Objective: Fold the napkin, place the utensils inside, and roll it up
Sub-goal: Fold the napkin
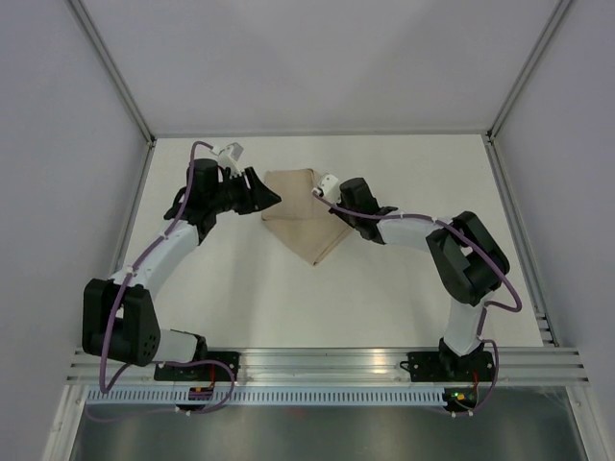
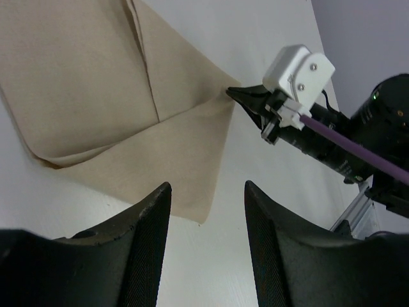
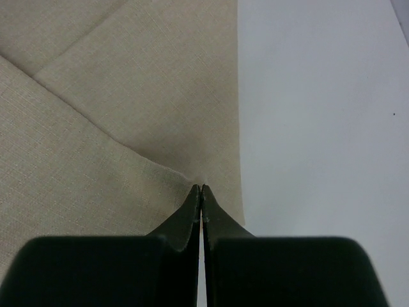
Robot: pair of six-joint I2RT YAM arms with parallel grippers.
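On table (image 1: 384, 298): folded napkin (image 1: 300, 223). Right gripper (image 3: 202, 189), arm stretched left, jaws closed, pinching its far right corner. Left gripper (image 2: 208, 192), arm bent, jaws open, empty, beside left edge.

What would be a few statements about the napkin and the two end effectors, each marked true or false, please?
1. The left end effector is open and holds nothing. True.
2. The right end effector is wide open. False: it is shut, with its tips at the edge of the napkin.
3. The napkin lies partly folded on the table. True.
4. Utensils lie on the napkin. False: none show in any view.
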